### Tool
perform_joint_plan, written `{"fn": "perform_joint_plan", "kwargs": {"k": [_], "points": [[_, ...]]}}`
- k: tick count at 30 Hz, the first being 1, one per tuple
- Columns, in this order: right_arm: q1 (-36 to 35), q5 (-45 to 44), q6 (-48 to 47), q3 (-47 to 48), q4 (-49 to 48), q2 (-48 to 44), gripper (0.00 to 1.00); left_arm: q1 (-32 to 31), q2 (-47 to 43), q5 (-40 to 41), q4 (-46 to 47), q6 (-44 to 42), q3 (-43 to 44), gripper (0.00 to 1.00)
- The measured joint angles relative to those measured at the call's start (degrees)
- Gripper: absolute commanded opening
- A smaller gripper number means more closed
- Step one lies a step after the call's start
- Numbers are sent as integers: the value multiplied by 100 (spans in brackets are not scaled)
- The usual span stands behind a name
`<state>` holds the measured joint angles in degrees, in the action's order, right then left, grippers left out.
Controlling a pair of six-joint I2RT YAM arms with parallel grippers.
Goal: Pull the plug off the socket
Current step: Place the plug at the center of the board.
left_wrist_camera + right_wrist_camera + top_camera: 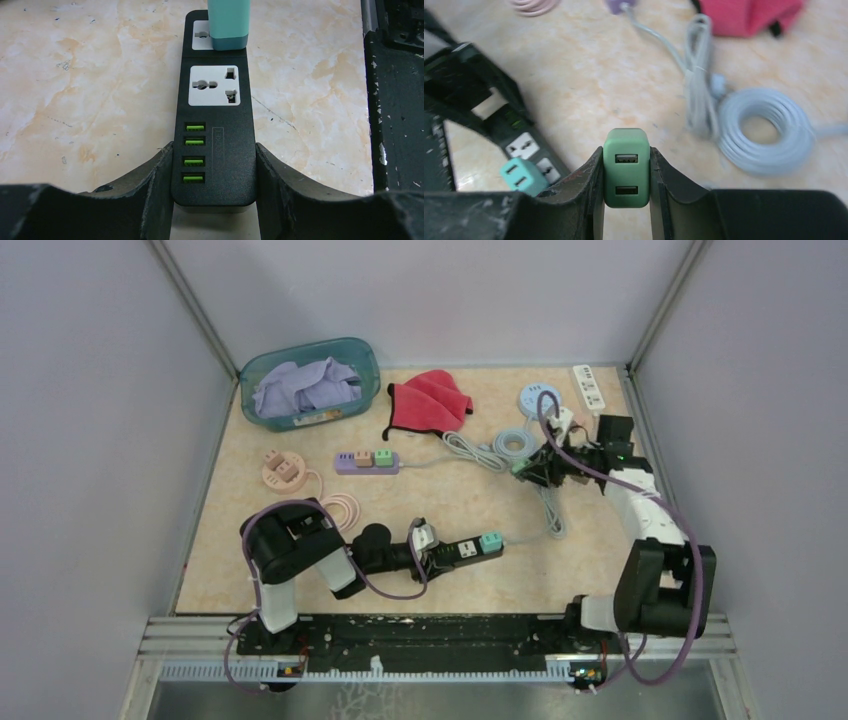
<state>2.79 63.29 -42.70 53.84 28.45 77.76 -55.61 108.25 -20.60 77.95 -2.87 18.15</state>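
Note:
A black power strip point(468, 550) lies near the table's front, and my left gripper point(214, 172) is shut on its near end, one finger against each side. Past the fingers the strip point(214, 125) shows several green USB ports, a bare white socket and a teal plug point(228, 25) seated in the far socket. That teal plug point(490, 541) stands at the strip's right end. My right gripper point(626, 175) is shut on a green two-port plug point(626, 167), held in the air clear of the strip point(531, 147). In the top view the right gripper point(530, 468) hangs right of centre.
A teal basket of purple cloth point(310, 382) stands back left, a red cloth point(430, 400) beside it. A purple strip point(366, 461), a pink round socket point(283, 470), a coiled grey cable point(515, 443), a blue round socket point(538, 397) and a white strip point(589, 386) lie around.

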Motion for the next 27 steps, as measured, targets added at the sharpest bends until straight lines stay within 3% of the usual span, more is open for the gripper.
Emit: {"fn": "perform_joint_plan", "kwargs": {"k": [4,8,13,19,21,25,27], "points": [[686,-772,1419,-638,-1475,-282,2,0,11,2,26,31,-2,0],[868,-1961,2614,-1126,-2608,-330,6,0,70,9,125,72,-13,1],[876,-3178,3386,-1207,-3259,-271,12,0,140,39,332,136,-105,1],[909,-4186,3593,-1115,-3346,199,20,0,225,61,555,199,-199,1],[911,-4323,3589,-1056,-3254,365,32,0,260,66,616,208,-208,1],[911,-4544,3565,-979,-3091,579,80,0,278,68,664,223,-221,1],[914,-4636,3558,-979,-3067,588,86,0,278,68,671,225,-223,1]]}}
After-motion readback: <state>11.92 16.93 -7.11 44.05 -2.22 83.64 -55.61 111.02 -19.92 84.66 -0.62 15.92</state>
